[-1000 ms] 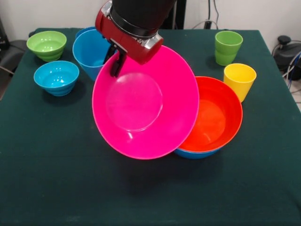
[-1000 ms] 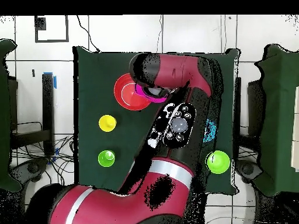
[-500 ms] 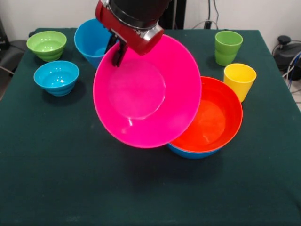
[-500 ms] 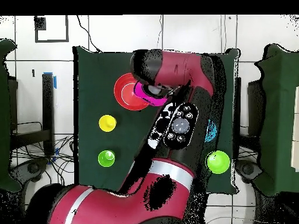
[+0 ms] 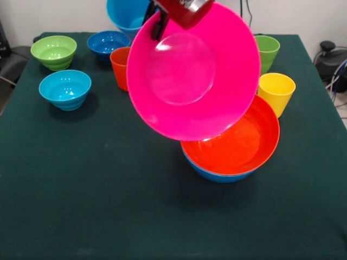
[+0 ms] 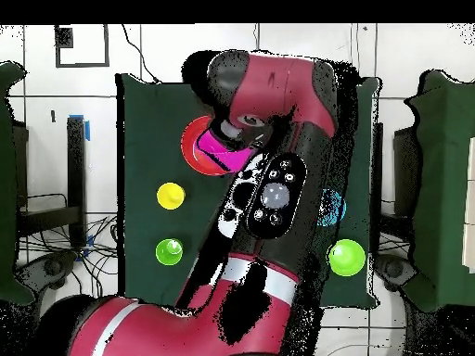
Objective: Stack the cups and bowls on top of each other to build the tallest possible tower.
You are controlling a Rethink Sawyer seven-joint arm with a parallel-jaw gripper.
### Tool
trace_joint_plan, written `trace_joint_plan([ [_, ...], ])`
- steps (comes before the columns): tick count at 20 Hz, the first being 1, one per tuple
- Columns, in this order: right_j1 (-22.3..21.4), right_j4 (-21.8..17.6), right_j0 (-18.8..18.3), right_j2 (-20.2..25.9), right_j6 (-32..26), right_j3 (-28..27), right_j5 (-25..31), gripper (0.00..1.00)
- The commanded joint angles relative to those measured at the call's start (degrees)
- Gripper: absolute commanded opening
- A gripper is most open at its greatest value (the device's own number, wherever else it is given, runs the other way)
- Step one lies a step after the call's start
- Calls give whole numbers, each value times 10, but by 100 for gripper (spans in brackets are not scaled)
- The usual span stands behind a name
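Dark green cloth covers the worktop (image 5: 81, 206). My pincer (image 5: 159, 24) is clamped on the upper rim of the pink bowl (image 5: 192, 73), which hangs tilted below it, empty. Under that bowl's lower edge the orange bowl (image 5: 238, 143) sits nested in the blue bowl (image 5: 217, 176).

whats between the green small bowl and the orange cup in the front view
The dark blue small bowl sits between the green small bowl and the orange cup, slightly farther back on the table; the front view shows this.
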Motion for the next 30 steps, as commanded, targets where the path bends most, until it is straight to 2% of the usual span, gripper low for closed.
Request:
trace_joint_plan([
  [1,5,19,29,6,153,-84,88,0],
  [8,56,27,47,-25,203,-131,96,0],
  [17,107,37,43,-35,213,-178,80,0],
  [23,137,43,40,-36,220,-195,50,0],
  [30,147,47,38,-35,218,-188,22,0],
])
